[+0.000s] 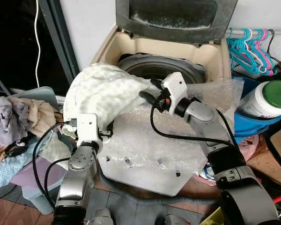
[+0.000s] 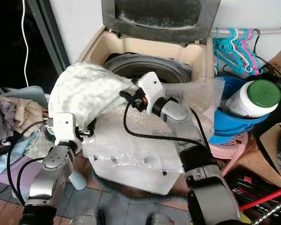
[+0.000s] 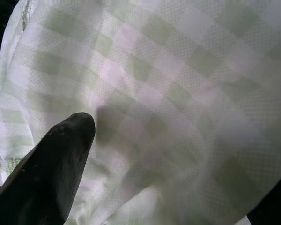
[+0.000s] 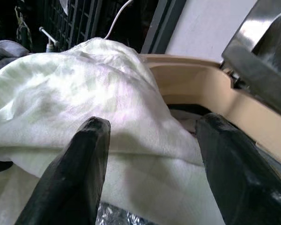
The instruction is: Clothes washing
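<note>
A white cloth with faint green checks (image 1: 100, 89) is heaped on the front left corner of the open top-loading washing machine (image 1: 178, 51). Part of it reaches the rim of the drum (image 1: 152, 70). My left gripper (image 1: 104, 132) pushes up into the cloth from below; the left wrist view shows one black finger (image 3: 61, 159) set wide against the cloth (image 3: 168, 108), so it is open. My right gripper (image 1: 147, 91) is open at the cloth's right edge, beside the drum, with its fingers (image 4: 84, 164) on either side of a fold (image 4: 131, 140).
Bubble wrap (image 1: 145, 140) covers the washer's front and top. A basket of mixed laundry (image 1: 18, 122) stands at the left. At the right are a blue basin (image 1: 250, 126) holding a green-capped jar (image 1: 267, 98), coloured hangers (image 1: 250, 47) and cardboard boxes. The lid (image 1: 173, 14) stands upright.
</note>
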Available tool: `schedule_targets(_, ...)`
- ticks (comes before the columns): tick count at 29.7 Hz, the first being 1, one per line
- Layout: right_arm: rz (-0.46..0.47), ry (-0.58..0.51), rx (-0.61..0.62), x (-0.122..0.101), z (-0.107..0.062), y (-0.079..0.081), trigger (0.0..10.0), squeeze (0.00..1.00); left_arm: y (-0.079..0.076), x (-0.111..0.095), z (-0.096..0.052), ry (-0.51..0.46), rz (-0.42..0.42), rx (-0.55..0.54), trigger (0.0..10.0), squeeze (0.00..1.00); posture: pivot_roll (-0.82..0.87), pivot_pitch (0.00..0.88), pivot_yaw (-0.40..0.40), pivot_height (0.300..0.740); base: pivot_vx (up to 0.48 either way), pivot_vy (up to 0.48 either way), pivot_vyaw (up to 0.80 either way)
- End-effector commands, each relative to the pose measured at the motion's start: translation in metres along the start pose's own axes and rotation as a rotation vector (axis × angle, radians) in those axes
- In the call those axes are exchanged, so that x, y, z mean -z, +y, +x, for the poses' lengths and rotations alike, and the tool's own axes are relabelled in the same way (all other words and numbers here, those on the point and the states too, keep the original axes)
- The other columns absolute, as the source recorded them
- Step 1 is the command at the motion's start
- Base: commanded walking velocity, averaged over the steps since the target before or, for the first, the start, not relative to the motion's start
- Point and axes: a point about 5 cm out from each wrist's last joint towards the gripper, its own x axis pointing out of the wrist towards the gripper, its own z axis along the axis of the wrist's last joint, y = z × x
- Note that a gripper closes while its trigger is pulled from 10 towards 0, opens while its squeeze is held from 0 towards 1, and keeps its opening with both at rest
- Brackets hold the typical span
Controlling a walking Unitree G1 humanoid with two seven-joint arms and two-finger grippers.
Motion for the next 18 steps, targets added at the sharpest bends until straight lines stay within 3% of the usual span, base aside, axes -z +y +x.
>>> schedule_targets(1, -0.077, -0.025, 0.013, -0.007, 0.004, 0.004, 10.0, 1.00, 0.001, -0.002, -0.001, -0.002, 0.006, -0.001, 10.0, 0.00, -0.01, 0.000, 0.011, 0.740, 0.000, 0.000, 0.00)
schedule_targets(5, -0.168, -0.056, 0.078, -0.013, 0.016, 0.013, 10.0, 1.00, 0.000, -0.003, -0.001, 0.000, 0.006, 0.007, 10.0, 0.00, -0.02, 0.000, 0.013, 0.740, 0.000, 0.000, 0.00)
schedule_targets(11, -0.187, 0.002, 0.068, -0.006, 0.037, 0.042, 10.0, 1.00, -0.002, -0.002, -0.001, 0.007, 0.005, 0.016, 10.0, 0.00, -0.01, 0.000, 0.012, 0.740, 0.000, 0.000, 0.00)
schedule_targets(13, -0.181, 0.020, 0.065, -0.003, 0.038, 0.044, 10.0, 1.00, -0.002, -0.002, -0.001, 0.008, 0.005, 0.017, 10.0, 0.00, -0.01, 0.000, 0.011, 0.740, 0.000, 0.000, 0.00)
schedule_targets(14, -0.151, 0.092, 0.057, 0.009, 0.040, 0.050, 5.4, 0.67, -0.002, -0.002, -0.001, 0.009, 0.003, 0.016, 10.0, 0.00, -0.01, 0.000, 0.008, 0.740, 0.000, 0.000, 0.00)
schedule_targets(15, -0.151, 0.092, 0.057, 0.009, 0.040, 0.050, 5.4, 0.67, -0.002, -0.002, -0.001, 0.009, 0.003, 0.016, 10.0, 0.00, -0.01, 0.000, 0.008, 0.740, 0.000, 0.000, 0.00)
schedule_targets(16, -0.100, 0.146, 0.067, 0.017, 0.041, 0.052, 2.7, 0.56, -0.002, -0.002, -0.001, 0.009, -0.001, 0.012, 10.0, 0.00, -0.01, 0.000, 0.006, 0.740, 0.000, 0.000, 0.00)
schedule_targets(17, -0.078, 0.168, 0.083, 0.021, 0.041, 0.050, 0.0, 0.00, -0.002, -0.002, -0.002, 0.009, -0.003, 0.006, 10.0, 0.00, -0.01, 0.000, 0.003, 0.740, 0.000, 0.000, 0.00)
schedule_targets(18, -0.067, 0.180, 0.092, 0.022, 0.041, 0.048, 0.0, 0.00, -0.001, -0.002, -0.002, 0.009, -0.005, 0.002, 10.0, 0.00, -0.01, 0.000, 0.003, 0.740, 0.000, 0.000, 0.00)
